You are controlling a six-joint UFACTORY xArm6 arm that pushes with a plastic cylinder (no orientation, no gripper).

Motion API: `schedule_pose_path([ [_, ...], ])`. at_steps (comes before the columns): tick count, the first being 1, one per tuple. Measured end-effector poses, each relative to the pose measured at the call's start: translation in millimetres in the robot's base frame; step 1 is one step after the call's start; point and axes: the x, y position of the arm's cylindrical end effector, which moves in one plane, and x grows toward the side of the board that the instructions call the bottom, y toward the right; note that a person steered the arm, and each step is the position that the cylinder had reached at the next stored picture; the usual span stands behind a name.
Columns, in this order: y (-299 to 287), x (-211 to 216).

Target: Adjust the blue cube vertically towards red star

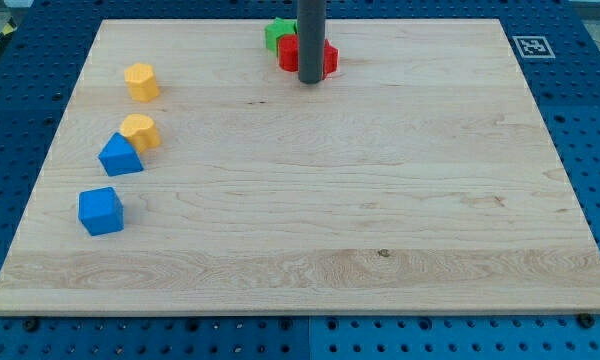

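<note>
A: Quick one. Where's our dark rod's lower end, my tip (310, 81)?

B: At the view's top, a bit past centre, right up against the red star-shaped block (323, 57), which sits partly behind the rod. A red cylinder is just left of the red star, with a green star-shaped block beyond it.

A: And the task's thing?

B: The small blue cube (101, 210) sits near the view's left edge of the pale wooden board (380, 200), low down. So from my tip it lies well apart, down and far to the view's left.

A: Hand state?

B: No gripper here, just the rod, so nothing opens or closes, and it has hold of nothing. It only stands beside the star.

A: The relation we care about?

B: The red star is above the cube in the view. To shift the cube up we'd judge the tip has to get below the cube first (bottom side), then push toward the view's top.

A: Anything in the way?

B: Yes: a blue wedge-like block (120, 156) just above the cube, touching an orange block (140, 131); another orange block (141, 81) further up. A straight upward push likely bumps the wedge.
</note>
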Motion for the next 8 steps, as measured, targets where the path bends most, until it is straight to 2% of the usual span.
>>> schedule_pose_path([
  [2, 7, 10],
  [4, 48, -3],
  [6, 12, -6],
  [8, 15, -6],
])
